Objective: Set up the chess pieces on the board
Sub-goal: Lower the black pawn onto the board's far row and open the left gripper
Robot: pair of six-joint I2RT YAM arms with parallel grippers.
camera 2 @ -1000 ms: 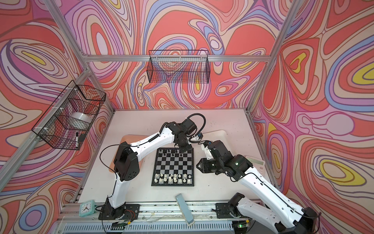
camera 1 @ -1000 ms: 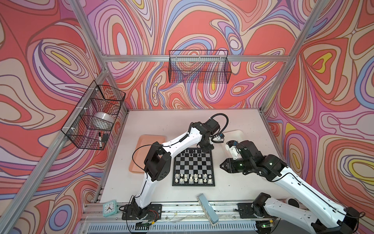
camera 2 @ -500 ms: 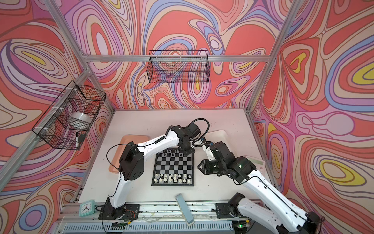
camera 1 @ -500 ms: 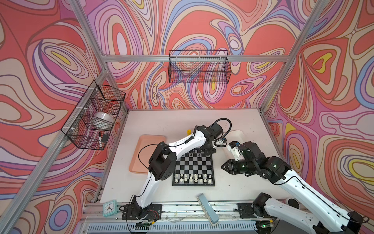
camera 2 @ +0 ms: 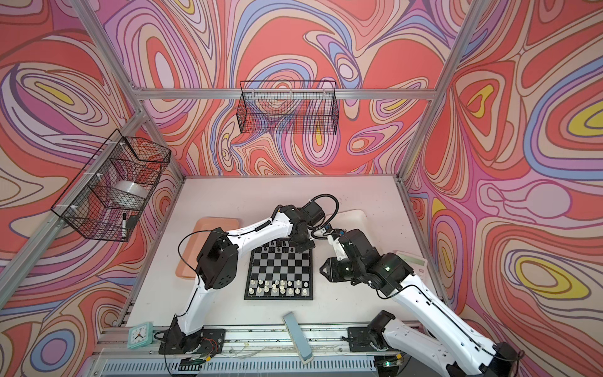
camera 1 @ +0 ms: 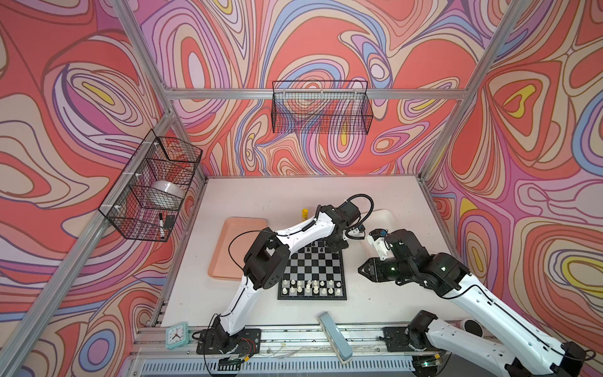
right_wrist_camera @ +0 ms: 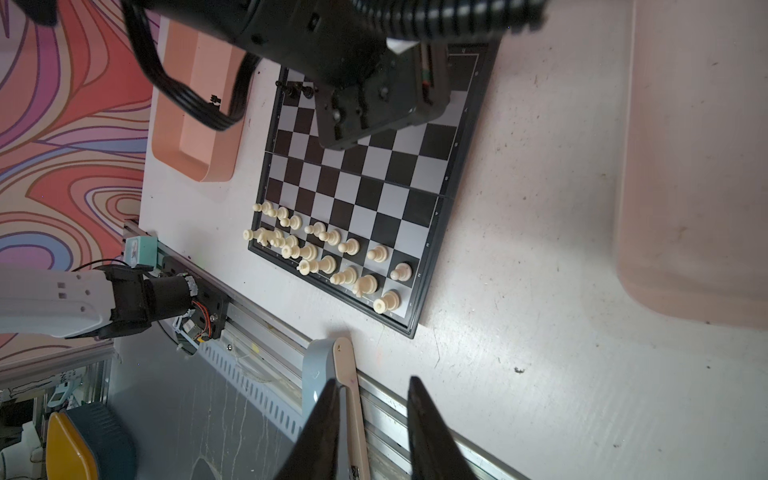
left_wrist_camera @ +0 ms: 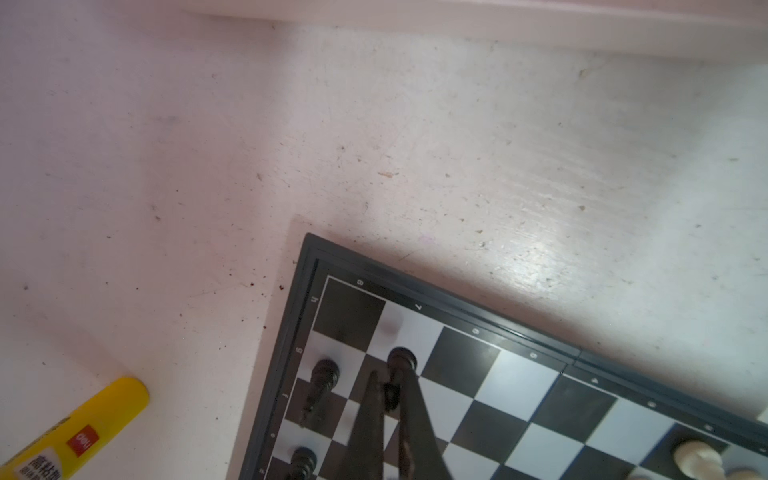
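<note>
Left claw (left_wrist_camera: 391, 384) is closed on a black piece (left_wrist_camera: 401, 359), fingers (left_wrist_camera: 413, 399) pinching it from both sides. It sits over the board (left_wrist_camera: 519, 386) near a corner, by the line between a dark and a light square; cannot tell if the base touches the board. 2 more black pieces (left_wrist_camera: 326, 374) stand just beside it along the same board edge.

In both top views the left claw (camera 1: 336, 248) reaches to the far right corner of the board (camera 1: 313, 264), which lies mid-desk (camera 1: 293, 196). Black pieces (camera 1: 315, 243) are on the far row. White pieces (camera 1: 310, 287) fill the 2 near rows, crowded together at 1 end in the right wrist view (right_wrist_camera: 286, 241).

Right claw (right_wrist_camera: 372, 380) is open, nothing between the fingers (right_wrist_camera: 424, 415). It hangs over the desk to the right of the board, off it, tips (camera 2: 323, 269) aimed toward the board.

Yellow glue stick (camera 1: 304, 213) stands on the desk beyond the board, apart from it. Pink tray (camera 1: 235, 251) is left of the board, white tray (camera 1: 385, 218) right and further back.
</note>
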